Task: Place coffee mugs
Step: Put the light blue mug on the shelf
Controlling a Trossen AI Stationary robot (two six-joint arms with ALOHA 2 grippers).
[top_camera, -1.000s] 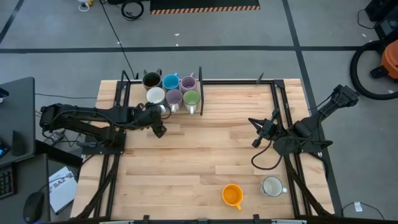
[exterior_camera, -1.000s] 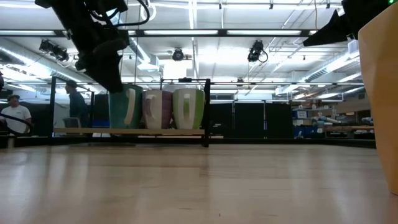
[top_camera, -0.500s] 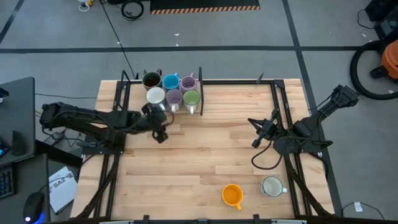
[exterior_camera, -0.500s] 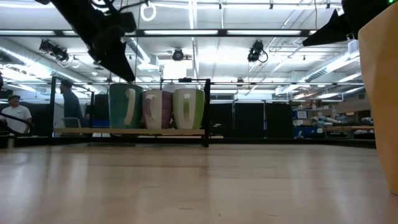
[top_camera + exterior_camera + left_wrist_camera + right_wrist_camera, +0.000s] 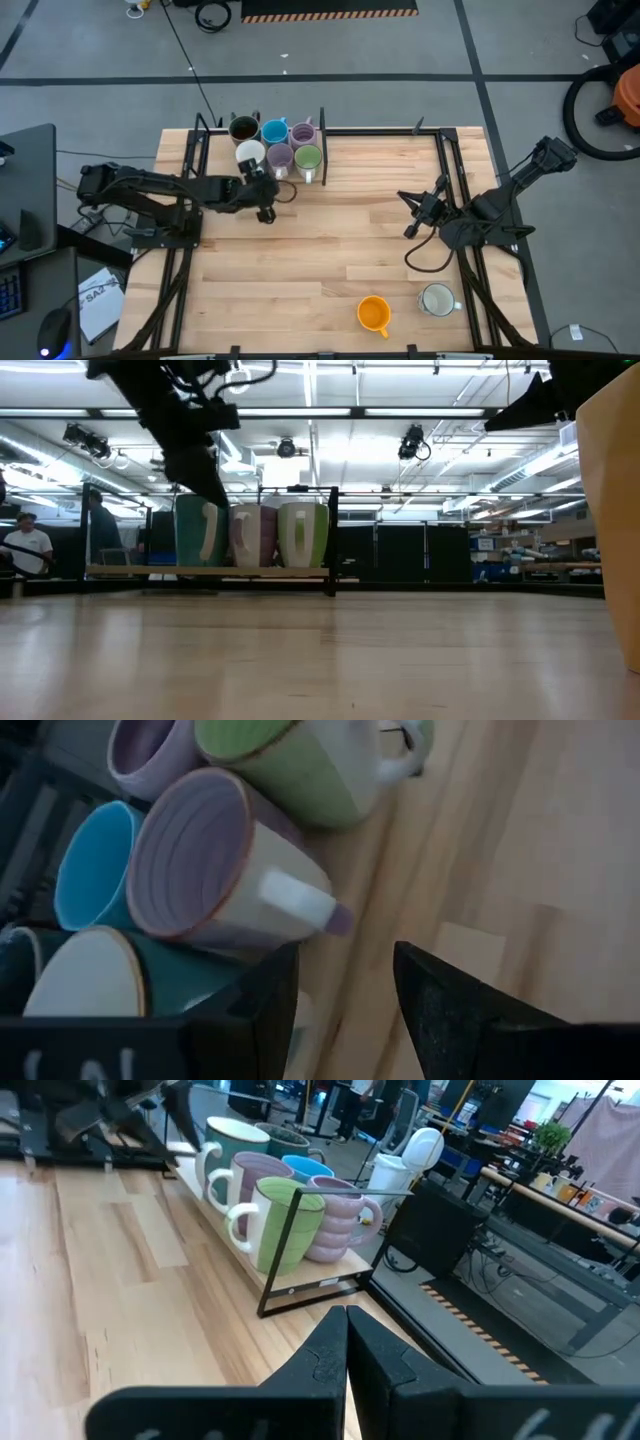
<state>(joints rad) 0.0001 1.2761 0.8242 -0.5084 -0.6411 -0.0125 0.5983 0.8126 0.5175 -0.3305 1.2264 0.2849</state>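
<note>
On the pale wooden table (image 5: pixel 320 250), six small round handled mugs stood clustered at the far edge, left of a thin black upright frame (image 5: pixel 323 147). The back row held a dark green mug (image 5: pixel 243 129), a blue mug (image 5: pixel 274 131) and a lilac mug (image 5: pixel 302 133). In front of them stood a teal mug (image 5: pixel 249 153), a second lilac mug (image 5: pixel 279 157) and a green mug (image 5: pixel 307 158), all upright and close together.

The left gripper (image 5: pixel 266 198) hung above the table just beside the front row, near the teal mug. Its two dark fingers (image 5: pixel 455 1010) stood apart with nothing between them, so the pincer was released; its wrist camera looked onto the second lilac mug's white handle (image 5: pixel 291 898).

An orange mug (image 5: pixel 373 314) and a white mug (image 5: pixel 437 299) sat near the front edge on the right side, close to one another and well apart from the cluster.

The right gripper (image 5: pixel 411 215) waited over the table's right side, away from every mug, its fingers (image 5: pixel 385 1355) pressed together and clenched on nothing. In the low view, people (image 5: pixel 24 550) showed in the room beyond the table.
</note>
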